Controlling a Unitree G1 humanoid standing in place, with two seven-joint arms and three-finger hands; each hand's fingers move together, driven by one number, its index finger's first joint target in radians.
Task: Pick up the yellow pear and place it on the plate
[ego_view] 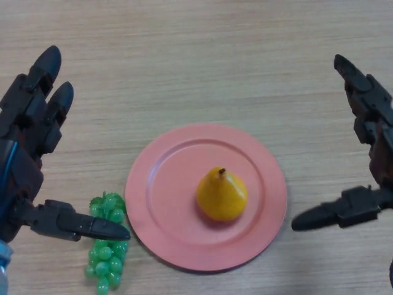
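Resting on the pink plate (153,184), a bit right of its centre, the yellow pear (221,195) sits upright w/ its stem pointing up and away from the robot. Neither hand touches it. The left hand (24,160) hangs at the view's left edge, fingers straight and spread, thumb stretched toward the plate's left rim and lying over the top of the green grapes (107,246). The right hand (368,153) hangs at the right edge, also spread wide and holding nothing, thumb pointing in at the plate's right rim but apart from it.

Judging by how things lie, the placing looks done, so the step in hand is prob. just clearing off. Doing that well means lifting both hands up and outward, not sweeping across the table (196,61). The left thumb is well above the grapes and the rim, so a sideways move at this height would clear both. The pear is round-bottomed and may roll if the plate gets bumped, so slow, straight retreat is best.

Contents: plate holds only the pear. The grapes lie on the table just beside the plate's lower-left rim, not in it; whether they touch the rim can't be told.
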